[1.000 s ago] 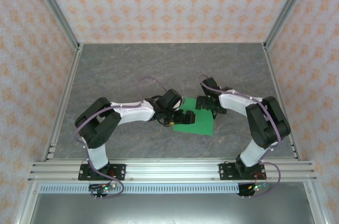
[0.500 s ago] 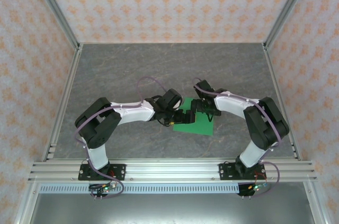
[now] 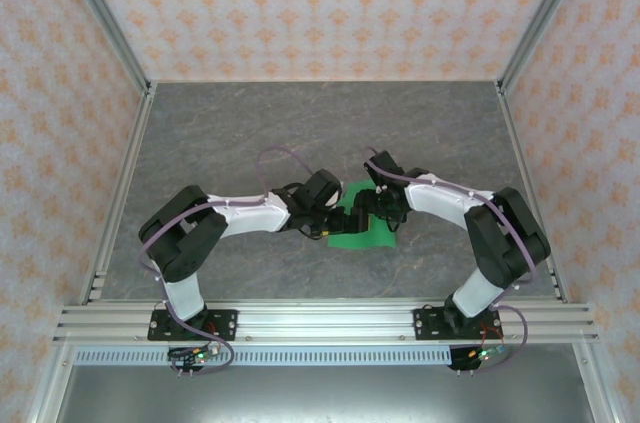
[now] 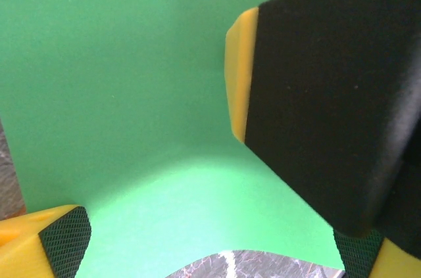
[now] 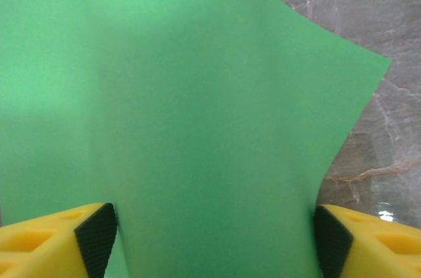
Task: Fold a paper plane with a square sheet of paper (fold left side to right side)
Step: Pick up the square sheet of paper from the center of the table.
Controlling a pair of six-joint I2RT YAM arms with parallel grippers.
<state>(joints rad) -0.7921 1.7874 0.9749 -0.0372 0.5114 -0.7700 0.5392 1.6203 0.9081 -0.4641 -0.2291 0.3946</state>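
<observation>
The green sheet point(image 3: 374, 236) lies at the centre of the top view on the grey table point(image 3: 250, 133), between the two arms, and is bowed rather than flat. The left gripper point(image 4: 214, 252) is at the sheet's left edge with its jaws spread wide. In its wrist view the paper curves up ahead of them, and a black-and-yellow finger point(image 4: 316, 94) of the other arm fills the upper right. The right gripper point(image 5: 214, 242) hangs over the sheet, jaws spread. The paper spans the gap between its pads point(image 5: 95, 235), and whether they press on it cannot be told.
</observation>
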